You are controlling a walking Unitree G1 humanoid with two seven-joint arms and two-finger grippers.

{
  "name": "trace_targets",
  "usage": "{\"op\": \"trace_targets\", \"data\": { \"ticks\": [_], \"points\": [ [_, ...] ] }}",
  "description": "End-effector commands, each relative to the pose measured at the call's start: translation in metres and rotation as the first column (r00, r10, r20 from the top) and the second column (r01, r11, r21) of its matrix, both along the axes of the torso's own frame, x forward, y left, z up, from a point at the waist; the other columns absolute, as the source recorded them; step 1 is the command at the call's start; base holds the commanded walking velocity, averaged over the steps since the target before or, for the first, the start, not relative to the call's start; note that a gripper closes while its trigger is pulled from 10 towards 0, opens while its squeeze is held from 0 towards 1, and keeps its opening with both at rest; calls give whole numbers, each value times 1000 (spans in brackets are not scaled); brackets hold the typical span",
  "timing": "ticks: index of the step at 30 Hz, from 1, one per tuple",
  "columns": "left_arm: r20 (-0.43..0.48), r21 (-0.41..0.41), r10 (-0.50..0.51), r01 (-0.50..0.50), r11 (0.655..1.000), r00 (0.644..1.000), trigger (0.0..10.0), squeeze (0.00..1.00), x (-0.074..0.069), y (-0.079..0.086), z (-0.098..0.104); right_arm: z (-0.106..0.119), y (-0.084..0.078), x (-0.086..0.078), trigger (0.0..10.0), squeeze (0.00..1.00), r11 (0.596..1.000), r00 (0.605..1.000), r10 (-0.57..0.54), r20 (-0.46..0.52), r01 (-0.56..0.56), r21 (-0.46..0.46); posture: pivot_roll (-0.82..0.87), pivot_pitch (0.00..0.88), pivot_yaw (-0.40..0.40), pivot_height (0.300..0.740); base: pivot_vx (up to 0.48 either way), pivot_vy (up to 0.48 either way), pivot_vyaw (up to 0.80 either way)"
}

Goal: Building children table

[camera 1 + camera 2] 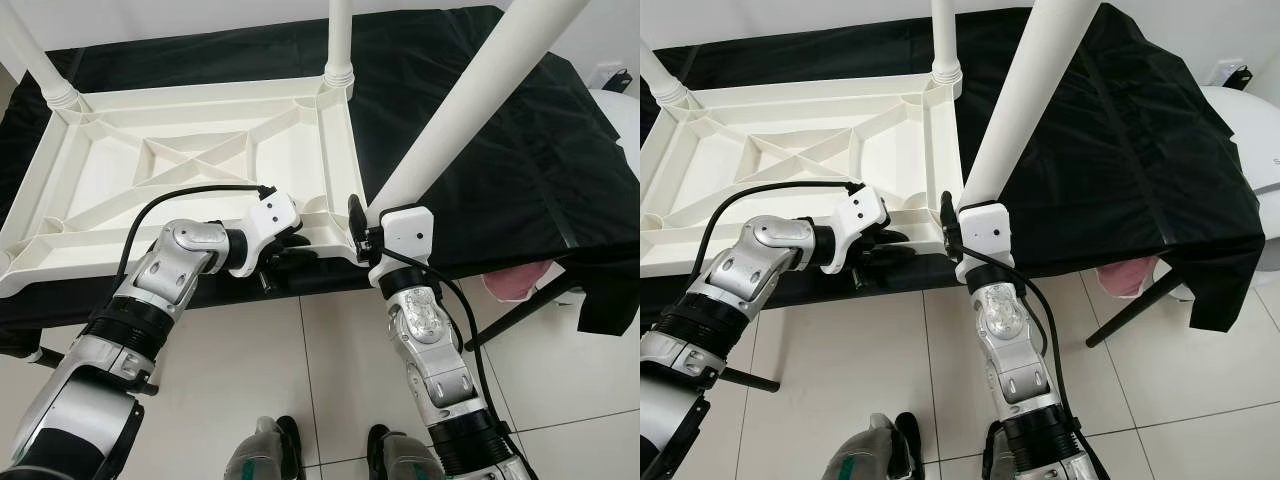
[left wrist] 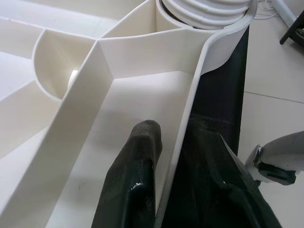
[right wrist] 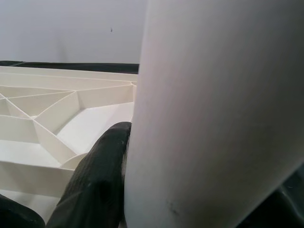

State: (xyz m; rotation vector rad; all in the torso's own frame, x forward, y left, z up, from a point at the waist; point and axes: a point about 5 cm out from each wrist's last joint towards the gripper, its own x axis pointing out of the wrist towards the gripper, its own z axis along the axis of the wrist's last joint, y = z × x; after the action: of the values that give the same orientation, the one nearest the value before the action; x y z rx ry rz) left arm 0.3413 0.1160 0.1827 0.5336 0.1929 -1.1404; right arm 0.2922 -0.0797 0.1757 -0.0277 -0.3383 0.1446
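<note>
Three white legs point(image 1: 340, 40) on upturned ribbed tabletop point(image 1: 200, 160).

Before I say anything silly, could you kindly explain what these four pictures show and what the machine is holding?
It is a walking humanoid robot with two silver arms, each ending in a gripper of two black fingers. The two wide pictures come from the two eyes of a camera on its head, looking down; the two close ones come from cameras on its wrists.

Before it lies a white plastic tabletop, turned upside down on a black cloth, so its ribbed underside shows. Two white legs stand in its far corners.

The left gripper is shut on the tabletop's near rim, one finger either side, as the left wrist view shows. The right gripper is shut on a third white leg, held slanting, its lower end at the tabletop's near right corner. The floor is pale tile.
</note>
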Motion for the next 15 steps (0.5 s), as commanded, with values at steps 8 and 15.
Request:
{"op": "trace_targets", "data": {
  "ticks": [8, 15],
  "points": [
    [125, -38, 0, 5, 999, 992, 10000, 0, 5, 12, 35, -34, -33, 4, 0, 0, 989, 976, -145, -161, 143, -27, -122, 187, 81, 740, 0, 0, 0],
    [125, -38, -1, 6, 999, 992, 10000, 0, 5, 13, 35, -32, -33, 9, 10000, 0, 990, 976, -140, -167, 138, -25, -122, 184, 82, 740, 0, 0, 0]
  ]
}}
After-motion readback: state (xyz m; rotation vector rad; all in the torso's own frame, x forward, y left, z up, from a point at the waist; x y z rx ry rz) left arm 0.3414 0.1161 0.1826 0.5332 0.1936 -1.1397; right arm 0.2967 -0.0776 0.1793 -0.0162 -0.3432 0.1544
